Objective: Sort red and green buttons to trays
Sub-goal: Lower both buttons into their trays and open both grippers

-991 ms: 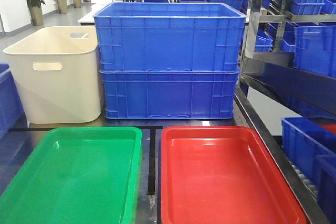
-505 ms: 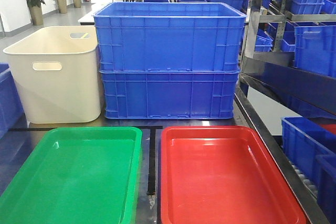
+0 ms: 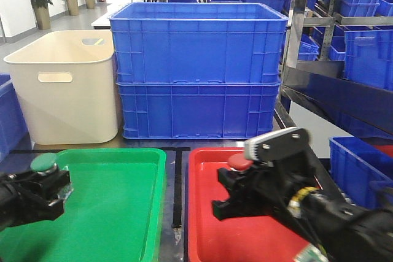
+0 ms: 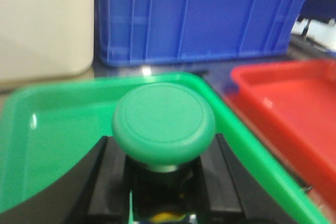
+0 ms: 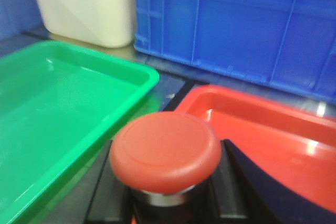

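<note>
Behind everything stand two stacked blue bins (image 3: pixel 198 69) with a cream tub (image 3: pixel 64 87) beside them on the left; from where I stand I cannot see into any of them, though the tub's far inner wall looks bare. In front lie the green tray (image 3: pixel 116 213) and the red tray (image 3: pixel 245 237), side by side with a dark strip of table between, and as far as I can see both hold nothing loose yet. The right gripper (image 3: pixel 236 182) is over the near left part of the red tray, pinching the black base of the red button (image 3: pixel 239 161) with the cap upright; the left gripper (image 3: pixel 52 189) hangs at the left edge of the green tray, clamped the same way on the green button (image 3: pixel 43 162). Each colour already sits above its matching tray, so I'd judge the step is the set-down. To do it well, the left arm should carry its button further inward, well off the rim, and both should come down until the base is on or just above the tray floor before the fingers part, so that the top-heavy caps do not tip the buttons over.
</note>
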